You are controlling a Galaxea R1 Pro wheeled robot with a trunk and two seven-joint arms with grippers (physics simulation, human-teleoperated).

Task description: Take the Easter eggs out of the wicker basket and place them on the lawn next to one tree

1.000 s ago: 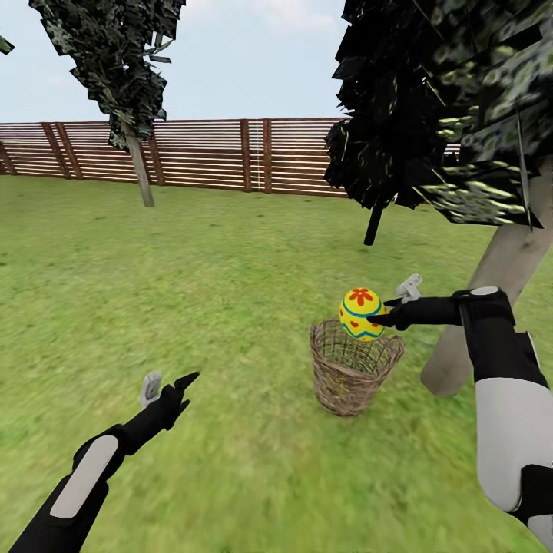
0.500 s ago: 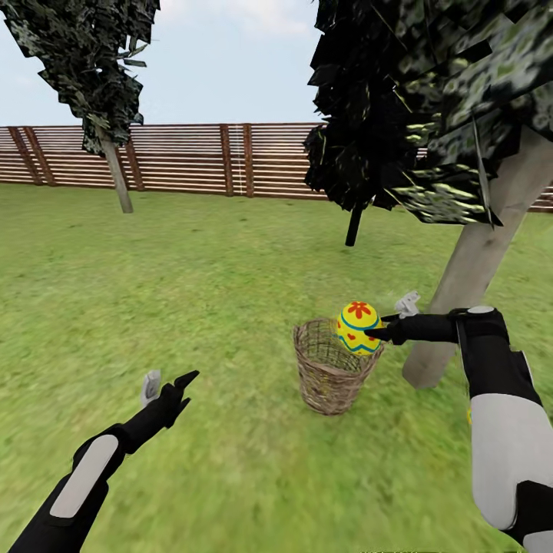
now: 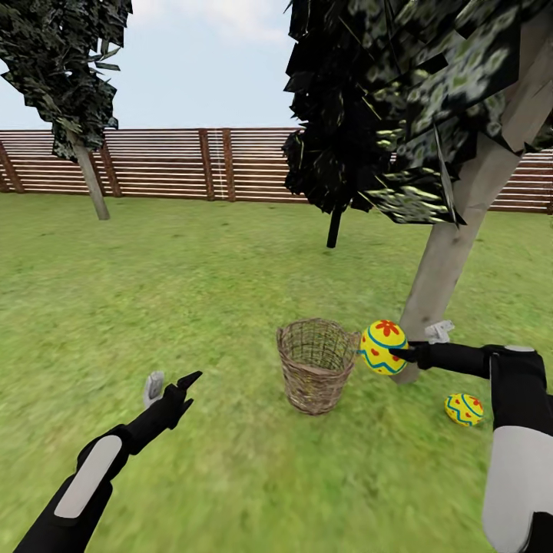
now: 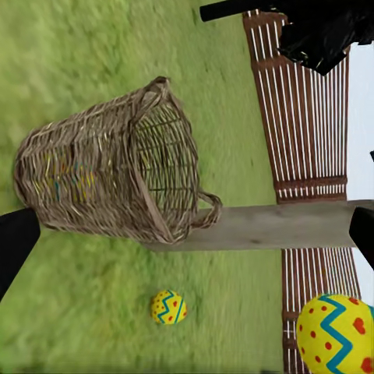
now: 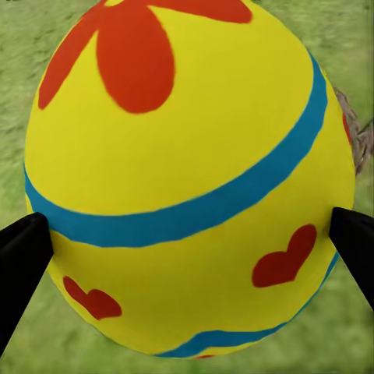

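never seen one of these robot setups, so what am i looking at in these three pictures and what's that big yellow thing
It is a simulated two-armed robot in a fenced garden. The wide picture comes from a camera on its head, looking down over both black arms. The other two come from cameras near each gripper.

The right gripper is shut on an Easter egg, yellow with blue bands and red marks. The right wrist camera sits so close that the egg looks huge there.

The left gripper is open and holds nothing.

On the lawn stands a wicker basket, beside the pale trunk of a tree. A second egg lies on the grass near that trunk. The left wrist view hints at something coloured through the basket's weave, too blurred to name.
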